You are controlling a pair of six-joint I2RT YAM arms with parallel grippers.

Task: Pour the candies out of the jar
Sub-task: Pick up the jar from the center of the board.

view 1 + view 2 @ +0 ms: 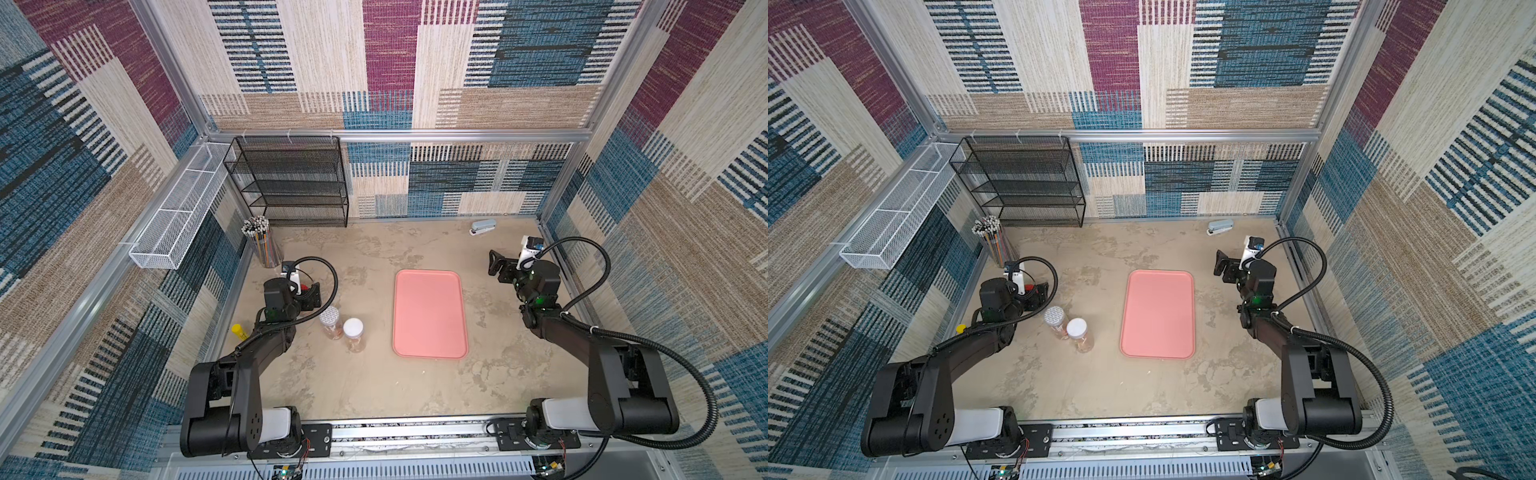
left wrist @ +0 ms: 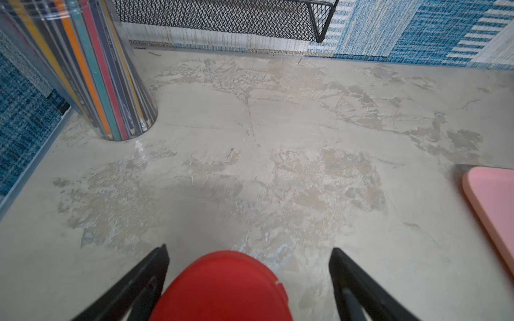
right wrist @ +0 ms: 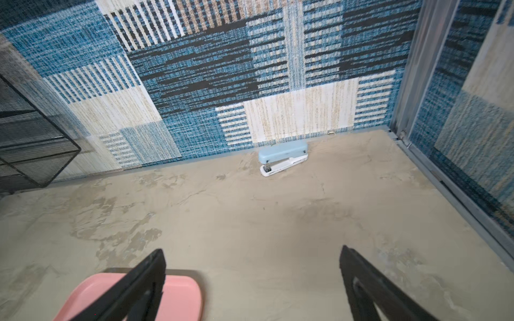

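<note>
Candies (image 1: 334, 331): only an orange-pink blur through the clear walls of two upright jars on the table (image 1: 374, 386), left of centre. The patterned-top jar (image 1: 331, 317) and the white-lid jar (image 1: 353, 328) stand just beside each other; contact not resolvable

Left arm: rises from the near-left base, elbow bent, forearm running far and right, wrist dipped toward the table. Left gripper (image 1: 314, 296) (image 2: 249, 247): jaws spread wide, with a red rounded cap (image 2: 222, 286) between them. There is a clear gap to one finger and the other lies close to the cap, so no grip is confirmed. The patterned-top jar sits just near of this claw, apart from it; the white-lid jar is a little nearer and further right. Only bare table lies between claw and jars

Right arm: rises from the near-right base, forearm running far, claw turned left. Right gripper (image 1: 493, 264) (image 3: 251, 248): released, jaws wide, well apart from both jars

Pink tray (image 1: 430, 313): lies flat between the jars and the right arm

Surroundings: pencil holder (image 1: 262, 245) packed with coloured pencils at far left, near the left claw; black mesh shelf (image 1: 291, 183) against the far wall; white mesh basket (image 1: 174, 216) on the left wall; stapler (image 1: 483, 227) at far right by the wall; yellow object (image 1: 239, 330) by the left wall, partly hidden by the left forearm
</note>
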